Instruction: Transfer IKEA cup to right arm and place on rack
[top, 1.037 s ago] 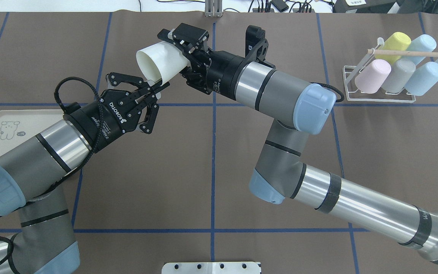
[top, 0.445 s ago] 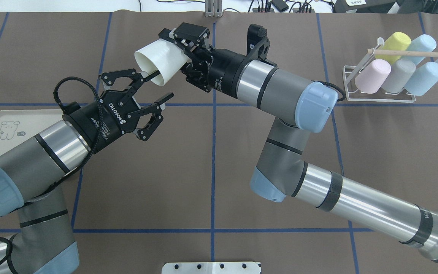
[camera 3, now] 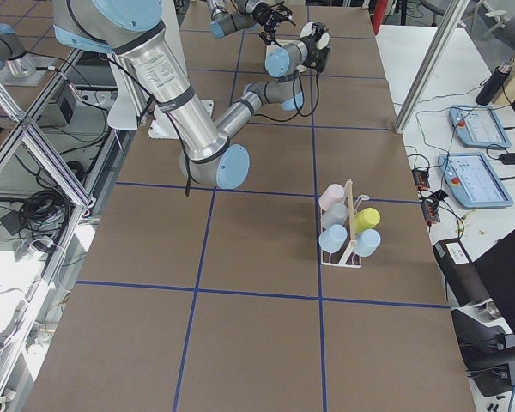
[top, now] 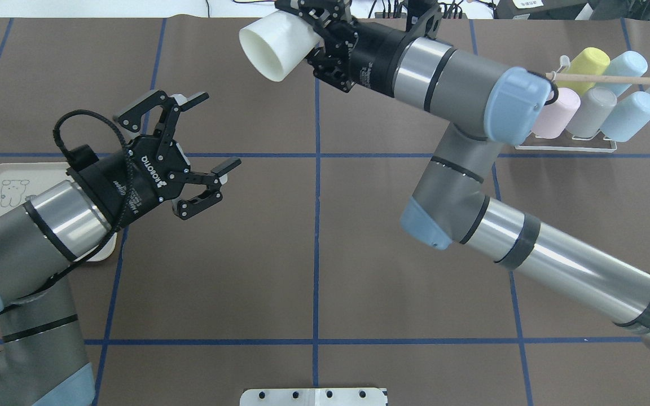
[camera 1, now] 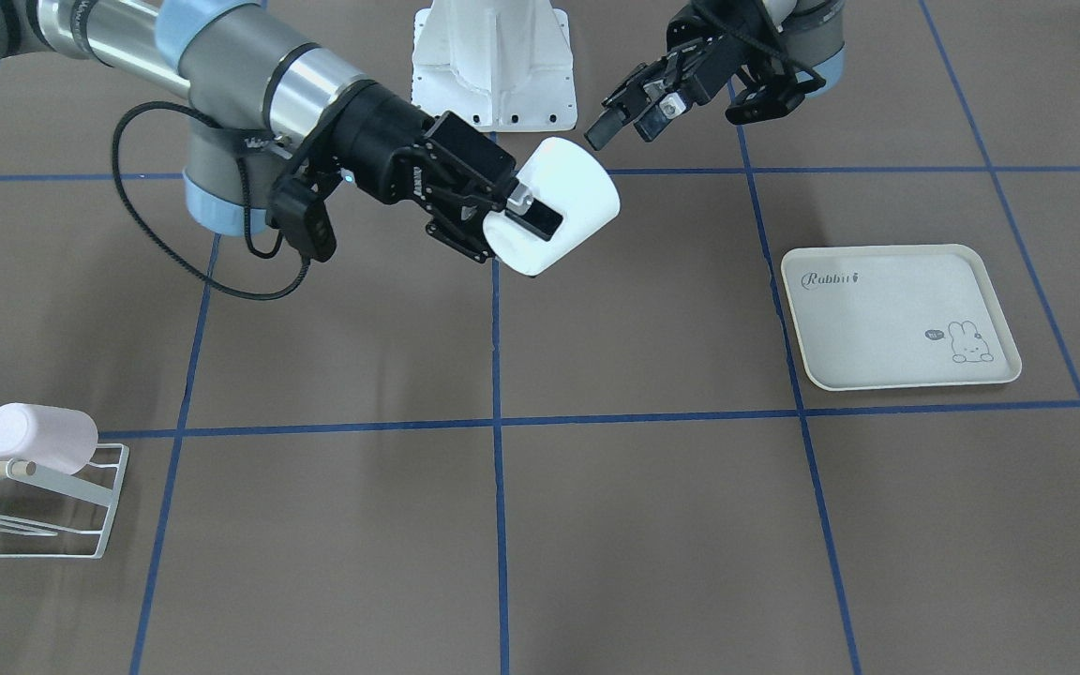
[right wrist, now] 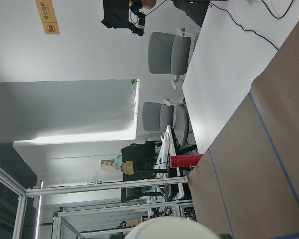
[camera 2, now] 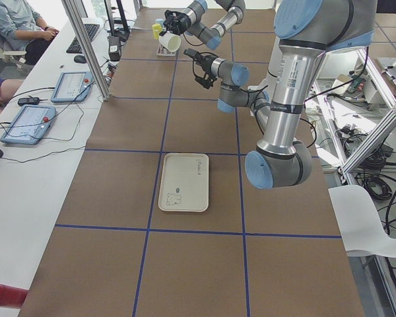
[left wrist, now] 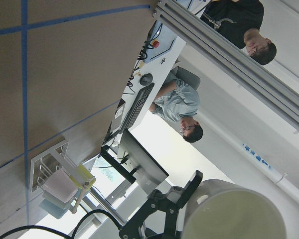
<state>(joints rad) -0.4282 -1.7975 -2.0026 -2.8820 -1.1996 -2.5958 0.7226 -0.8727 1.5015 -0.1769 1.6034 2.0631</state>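
Right hand [top: 311,35] holds the white cup [top: 271,48] sideways, left hand [top: 218,131] splayed wide.

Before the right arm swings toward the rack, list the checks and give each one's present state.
1. Right claw shut on the white cup: ok.
2. Left claw open, empty and apart from the white cup: ok.
3. Free prong on the rack: ok, one looks bare beside the yellow cup.
4. Right arm clear of the rack: cannot tell; its blue joint cap overlaps the rack in the overhead view.
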